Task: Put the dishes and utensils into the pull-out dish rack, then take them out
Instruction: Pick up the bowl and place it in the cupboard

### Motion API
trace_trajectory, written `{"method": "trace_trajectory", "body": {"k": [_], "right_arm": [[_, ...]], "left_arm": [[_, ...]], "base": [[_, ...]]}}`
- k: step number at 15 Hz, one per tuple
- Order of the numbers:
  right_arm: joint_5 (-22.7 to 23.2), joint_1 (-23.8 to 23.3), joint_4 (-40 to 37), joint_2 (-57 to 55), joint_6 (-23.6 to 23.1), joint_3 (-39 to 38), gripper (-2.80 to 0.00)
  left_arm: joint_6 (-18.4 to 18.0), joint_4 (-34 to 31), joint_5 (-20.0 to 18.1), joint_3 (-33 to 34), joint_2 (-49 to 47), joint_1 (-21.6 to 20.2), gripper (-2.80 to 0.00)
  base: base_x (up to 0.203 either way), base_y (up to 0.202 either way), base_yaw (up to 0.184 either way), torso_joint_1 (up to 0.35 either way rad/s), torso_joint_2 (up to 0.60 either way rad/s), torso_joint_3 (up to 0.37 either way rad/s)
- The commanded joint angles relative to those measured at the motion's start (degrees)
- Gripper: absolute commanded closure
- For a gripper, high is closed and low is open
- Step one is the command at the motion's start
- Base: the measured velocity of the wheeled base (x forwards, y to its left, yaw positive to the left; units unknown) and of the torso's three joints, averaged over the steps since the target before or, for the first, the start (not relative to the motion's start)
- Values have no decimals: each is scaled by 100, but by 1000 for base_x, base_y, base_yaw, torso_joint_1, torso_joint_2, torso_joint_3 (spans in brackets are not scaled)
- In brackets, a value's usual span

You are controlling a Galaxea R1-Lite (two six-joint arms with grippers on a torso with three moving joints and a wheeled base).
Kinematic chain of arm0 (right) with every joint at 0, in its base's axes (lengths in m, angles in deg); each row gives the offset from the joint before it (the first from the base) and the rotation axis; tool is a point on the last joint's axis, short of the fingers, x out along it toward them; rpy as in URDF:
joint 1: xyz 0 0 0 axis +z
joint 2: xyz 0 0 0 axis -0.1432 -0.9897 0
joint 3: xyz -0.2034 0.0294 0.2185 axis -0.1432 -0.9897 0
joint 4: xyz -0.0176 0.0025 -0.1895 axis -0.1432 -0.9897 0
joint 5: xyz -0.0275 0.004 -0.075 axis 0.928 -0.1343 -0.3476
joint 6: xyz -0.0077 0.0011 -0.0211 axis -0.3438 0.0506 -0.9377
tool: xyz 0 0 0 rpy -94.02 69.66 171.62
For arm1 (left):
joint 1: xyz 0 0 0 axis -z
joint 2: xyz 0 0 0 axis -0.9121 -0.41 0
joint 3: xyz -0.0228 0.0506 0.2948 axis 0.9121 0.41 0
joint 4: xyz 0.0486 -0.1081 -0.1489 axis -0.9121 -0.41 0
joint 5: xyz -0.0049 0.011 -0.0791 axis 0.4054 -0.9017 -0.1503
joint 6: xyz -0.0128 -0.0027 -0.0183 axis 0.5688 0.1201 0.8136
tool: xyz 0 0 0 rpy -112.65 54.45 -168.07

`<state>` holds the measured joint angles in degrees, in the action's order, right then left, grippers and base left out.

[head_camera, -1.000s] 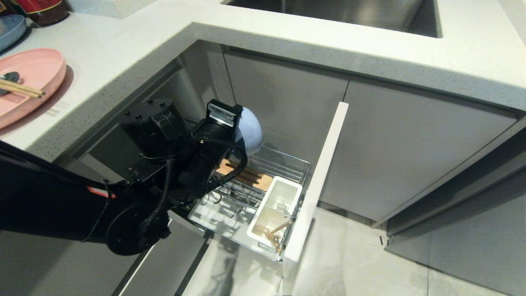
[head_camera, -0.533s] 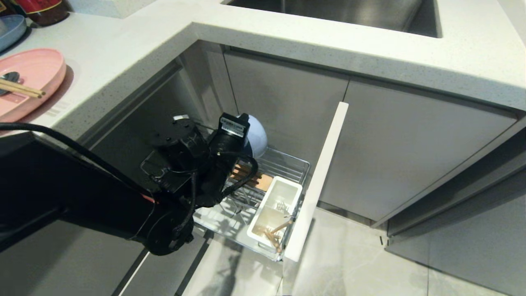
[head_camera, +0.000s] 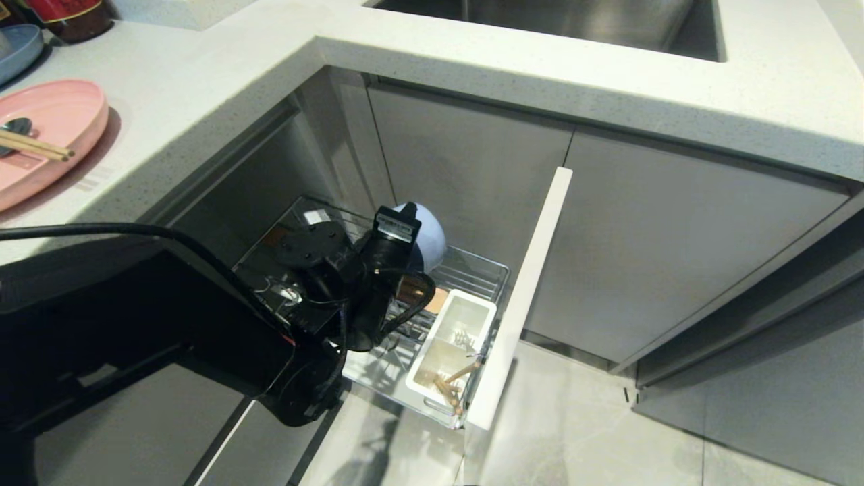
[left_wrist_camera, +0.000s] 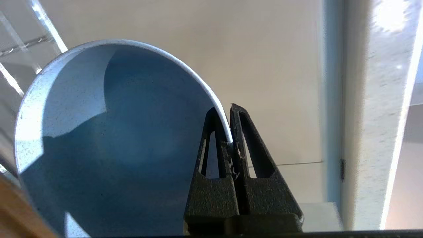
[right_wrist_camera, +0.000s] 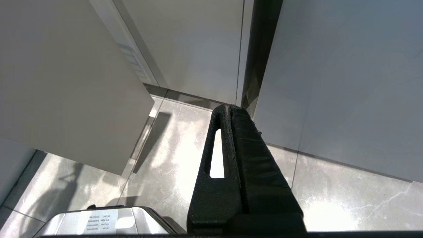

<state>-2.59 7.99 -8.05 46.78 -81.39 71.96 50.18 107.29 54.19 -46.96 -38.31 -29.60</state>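
The left end effector [left_wrist_camera: 230,140], clamped on the rim of the blue bowl [left_wrist_camera: 109,138], holds it on edge just above the pull-out dish rack [head_camera: 472,273], so loading is underway; next comes seating it between the prongs before letting go.

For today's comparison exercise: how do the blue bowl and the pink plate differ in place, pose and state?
The blue bowl is tipped on edge above the dish rack; the pink plate lies flat on the counter. The bowl is pinched at its rim by the left gripper; the plate is free. The bowl is empty; the plate carries chopsticks. Both are round.
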Motion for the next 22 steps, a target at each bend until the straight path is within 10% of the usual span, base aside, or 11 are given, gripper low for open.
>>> {"method": "trace_trajectory", "body": {"k": [1, 22], "right_arm": [[-1, -2, 2, 24, 2, 0, 0], [-1, -2, 2, 24, 2, 0, 0]], "left_arm": [[45, 277, -15, 3, -200, 2, 0], [323, 418, -673, -317, -426, -288, 0]], "base": [[0, 0, 0, 0, 0, 0], [0, 0, 0, 0, 0, 0]]}}
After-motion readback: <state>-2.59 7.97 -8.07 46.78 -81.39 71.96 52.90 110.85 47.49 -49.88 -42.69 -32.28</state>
